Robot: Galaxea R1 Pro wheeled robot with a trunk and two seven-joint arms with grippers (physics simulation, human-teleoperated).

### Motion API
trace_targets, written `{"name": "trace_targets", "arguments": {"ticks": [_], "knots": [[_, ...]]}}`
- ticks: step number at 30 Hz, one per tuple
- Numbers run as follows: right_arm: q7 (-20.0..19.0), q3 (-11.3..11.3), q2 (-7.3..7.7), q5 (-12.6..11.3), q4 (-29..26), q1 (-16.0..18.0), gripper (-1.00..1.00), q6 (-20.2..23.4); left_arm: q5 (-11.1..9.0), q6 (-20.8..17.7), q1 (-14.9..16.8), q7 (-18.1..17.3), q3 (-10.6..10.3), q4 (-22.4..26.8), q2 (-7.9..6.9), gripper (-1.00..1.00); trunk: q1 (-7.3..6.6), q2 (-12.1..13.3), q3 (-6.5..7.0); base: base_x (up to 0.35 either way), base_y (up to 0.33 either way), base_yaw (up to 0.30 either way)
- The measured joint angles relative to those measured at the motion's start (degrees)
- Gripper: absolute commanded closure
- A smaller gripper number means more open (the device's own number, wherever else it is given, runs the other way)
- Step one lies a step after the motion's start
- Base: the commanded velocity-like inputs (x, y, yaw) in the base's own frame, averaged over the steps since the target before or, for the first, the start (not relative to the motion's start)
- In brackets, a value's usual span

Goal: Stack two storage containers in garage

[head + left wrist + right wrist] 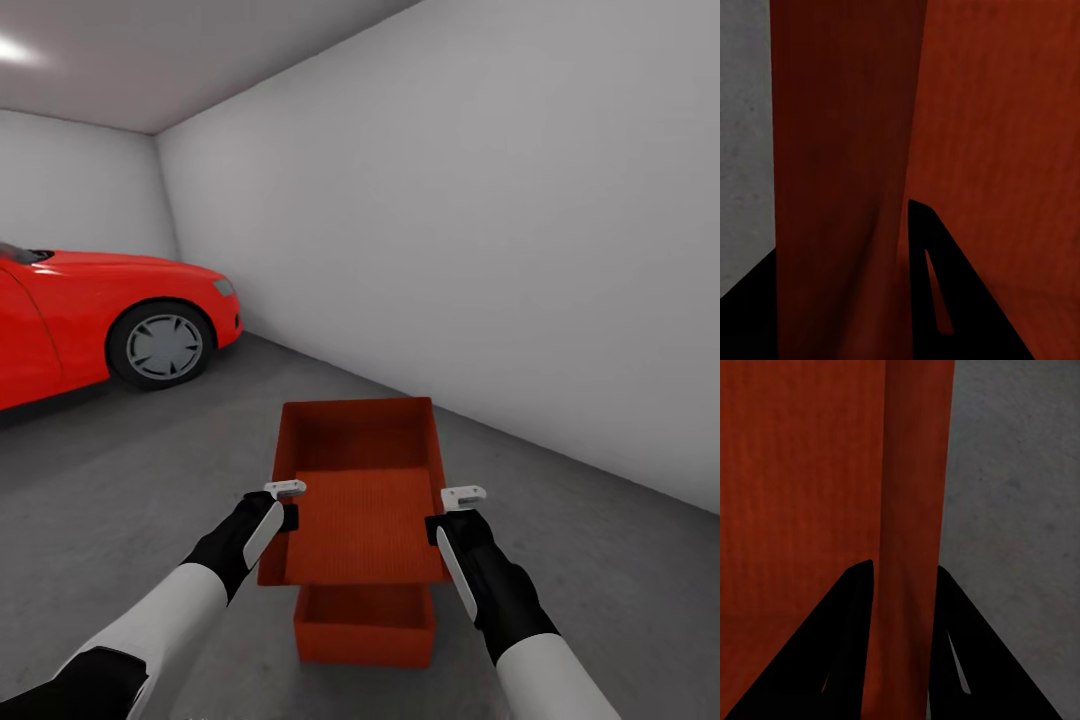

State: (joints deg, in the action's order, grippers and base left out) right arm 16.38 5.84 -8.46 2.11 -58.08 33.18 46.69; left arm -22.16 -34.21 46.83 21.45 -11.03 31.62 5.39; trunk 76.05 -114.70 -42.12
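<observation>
the upper container point(362, 500) is being carried over the lower container point(364, 622), which is sitting on the garage floor point(120, 480). left hand point(284, 497) and right hand point(456, 503) are each closing over a side wall, fingers point(847, 652) straddling the rim. bins are looking rigid, light and smooth, so wall grips are suiting them. both are appearing empty.

An open orange-red rectangular plastic bin point(362, 500) sits tilted above a second identical orange-red bin point(365, 622) resting on the grey concrete floor point(130, 470).
</observation>
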Motion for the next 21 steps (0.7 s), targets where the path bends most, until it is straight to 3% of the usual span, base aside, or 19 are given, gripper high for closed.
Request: {"name": "trace_targets", "arguments": {"ticks": [11,21], "knots": [[0.0,0.0,0.0,0.0,0.0,0.0,1.0,0.0,0.0,0.0,0.0,0.0,0.0,0.0,0.0,1.0,2.42,-4.4,-1.97,0.0,0.0,0.0],[0.0,0.0,0.0,0.0,0.0,0.0,1.0,0.0,0.0,0.0,0.0,0.0,0.0,0.0,-0.01,1.0,2.42,-4.4,-1.98,0.021,0.0,0.0]]}}
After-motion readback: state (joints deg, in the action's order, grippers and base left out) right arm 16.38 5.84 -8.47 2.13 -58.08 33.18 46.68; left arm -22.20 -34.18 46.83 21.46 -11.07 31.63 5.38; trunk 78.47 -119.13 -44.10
